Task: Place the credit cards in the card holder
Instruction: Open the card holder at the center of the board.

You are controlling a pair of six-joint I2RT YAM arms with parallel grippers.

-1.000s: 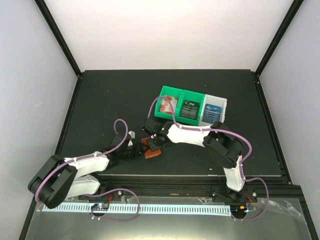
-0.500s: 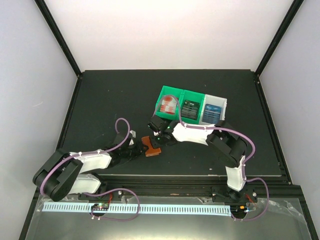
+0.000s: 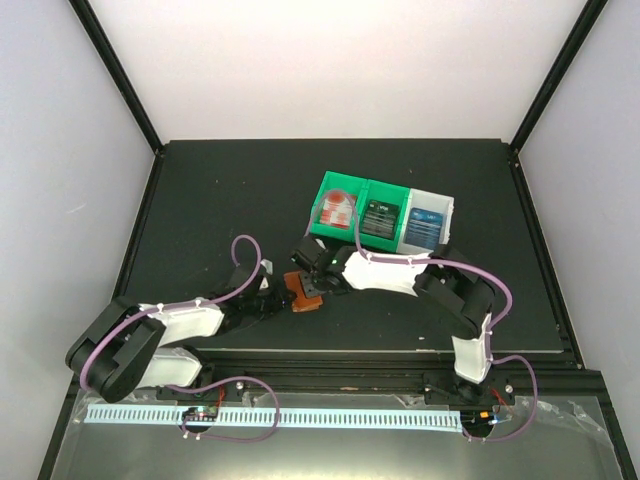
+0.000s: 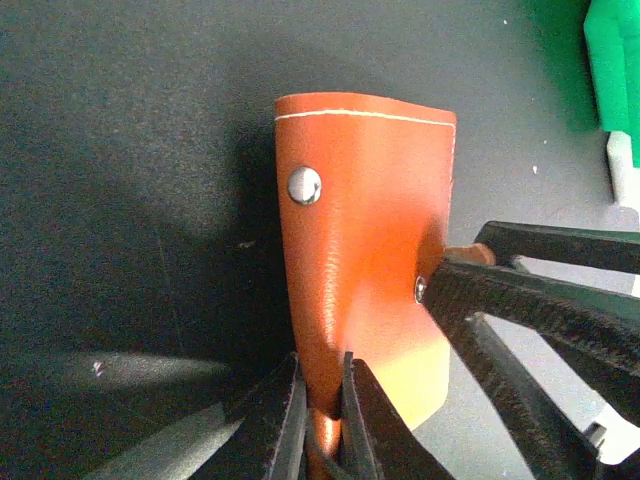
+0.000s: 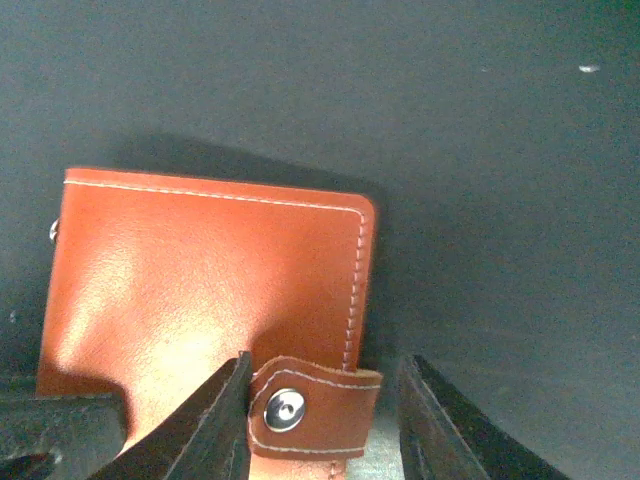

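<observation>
Left wrist view first: the left tool (image 4: 322, 385) is clenched on the near edge of the card holder (image 4: 365, 220), leather pinched flat between its two fingers. The brown body runs straight away from it over the dark worktop (image 4: 130, 150). Whether the holder lies flat or is tipped up a little, I can't tell.

Over to the right wrist view, and this is the relation that matters. The right tool (image 5: 325, 375) is released, jaws apart, and the strap (image 5: 315, 405) with its snap button (image 5: 283, 410) sits right in the gap. The strap's long axis runs across from one finger towards the other; one end touches a finger, the other end stands just clear.

From above, the holder lies between the two tools, left arm reaching from the near left, right arm from the near right.

The credit cards (image 3: 338, 208) all sit in the green bin (image 3: 345, 180) and the white bin (image 3: 430, 196), beyond the holder and nearer the right arm. My read: the strap gets opened first, left tool anchoring.
</observation>
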